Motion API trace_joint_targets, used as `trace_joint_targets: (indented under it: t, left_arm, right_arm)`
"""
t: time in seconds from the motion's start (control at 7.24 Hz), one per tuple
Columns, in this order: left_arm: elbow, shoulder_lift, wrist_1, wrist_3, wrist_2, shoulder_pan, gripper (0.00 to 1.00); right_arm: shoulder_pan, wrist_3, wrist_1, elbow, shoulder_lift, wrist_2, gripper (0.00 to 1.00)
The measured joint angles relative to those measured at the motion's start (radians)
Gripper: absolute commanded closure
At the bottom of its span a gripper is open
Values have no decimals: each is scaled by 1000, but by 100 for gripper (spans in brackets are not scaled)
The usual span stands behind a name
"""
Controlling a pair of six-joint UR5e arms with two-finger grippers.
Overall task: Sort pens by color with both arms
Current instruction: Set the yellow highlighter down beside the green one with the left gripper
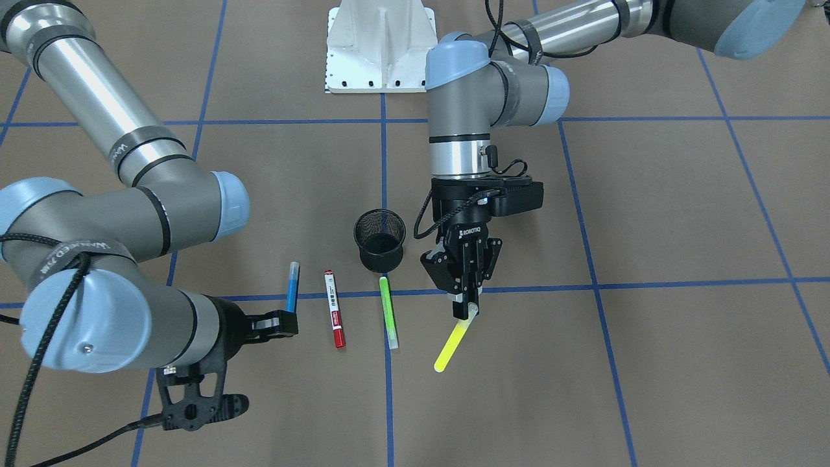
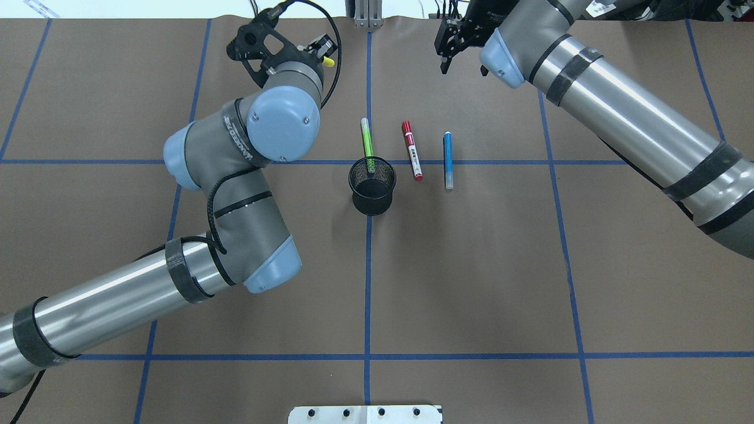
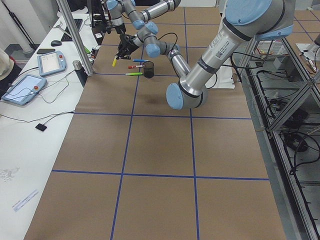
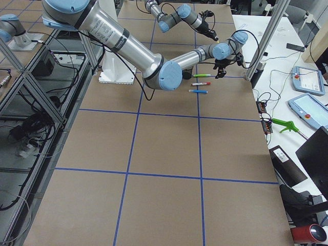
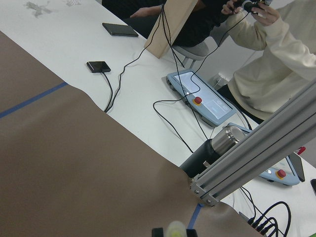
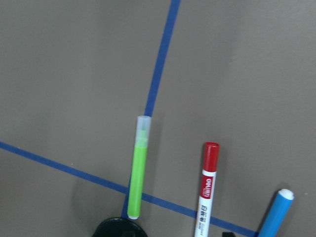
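Yellow pen (image 1: 452, 344), judged light, stiff and slick-barrelled, is pinched at one end by the left gripper (image 1: 468, 311), slanting near the green pen (image 1: 388, 311) on the table (image 1: 648, 389); a mid-barrel hold is judged steadier; the right gripper (image 1: 285, 322) stands open.

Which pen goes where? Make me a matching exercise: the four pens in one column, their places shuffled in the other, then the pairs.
1 yellow pen
2 green pen
3 red-and-white pen
4 blue pen

A lying between two other pens
B clamped in the left jaws, tilted
C lying at the row's end, farthest from the mesh cup
D lying beside the mesh cup, along a blue tape line

Pairs: 1-B, 2-D, 3-A, 4-C
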State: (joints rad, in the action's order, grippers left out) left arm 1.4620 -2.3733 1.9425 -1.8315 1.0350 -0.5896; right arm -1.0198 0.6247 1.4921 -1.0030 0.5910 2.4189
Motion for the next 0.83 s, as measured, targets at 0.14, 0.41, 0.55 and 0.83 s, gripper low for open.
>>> trace_joint_targets:
  t: [0.14, 0.41, 0.55, 0.83]
  left_arm:
    - [-23, 3, 16, -38, -66, 37, 100]
    - [-80, 1, 32, -127, -187, 100, 90]
    - [-116, -2, 49, -168, -239, 114, 1]
    - [-139, -20, 72, -192, -289, 121, 0]
  right_arm:
    - [-16, 7, 1, -36, 25, -20, 1]
    - [-39, 17, 5, -138, 111, -58, 0]
    - [-46, 21, 7, -194, 157, -74, 0]
    - [-70, 23, 70, -291, 197, -84, 0]
